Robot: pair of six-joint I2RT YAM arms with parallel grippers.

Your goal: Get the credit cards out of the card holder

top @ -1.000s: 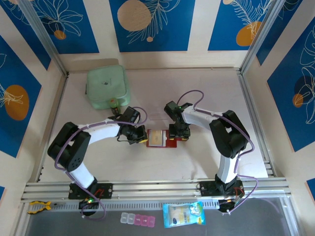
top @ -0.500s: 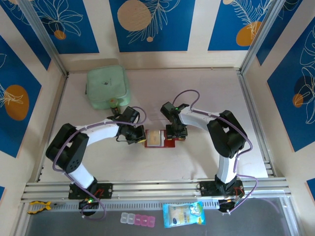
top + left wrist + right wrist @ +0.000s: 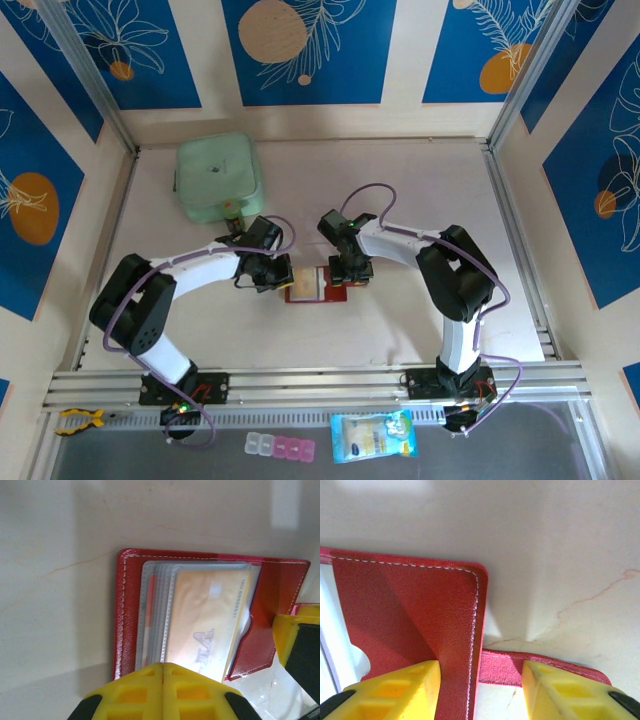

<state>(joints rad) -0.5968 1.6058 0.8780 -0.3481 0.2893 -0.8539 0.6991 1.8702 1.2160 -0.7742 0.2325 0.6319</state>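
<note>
One red card holder (image 3: 318,285) lies on the tabletop (image 3: 400,180), showing one tan credit card (image 3: 207,625) among several grey sleeves (image 3: 150,610). One pale green container (image 3: 218,178) sits far left, and one blue-white packet (image 3: 372,437) lies near.

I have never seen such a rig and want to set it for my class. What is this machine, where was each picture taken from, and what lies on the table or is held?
These are two robot arms bolted to a table. The overhead picture looks down from behind them; the other two come from wrist cameras, so yellow fingers show at the bottom. On the table lie an open red card holder with a tan card in its clear pockets, and a pale green container. The left hand is shut, its tips at the pockets' edge; whether it pinches a card is unclear. The right hand is open, straddling the holder's cover edge.
</note>
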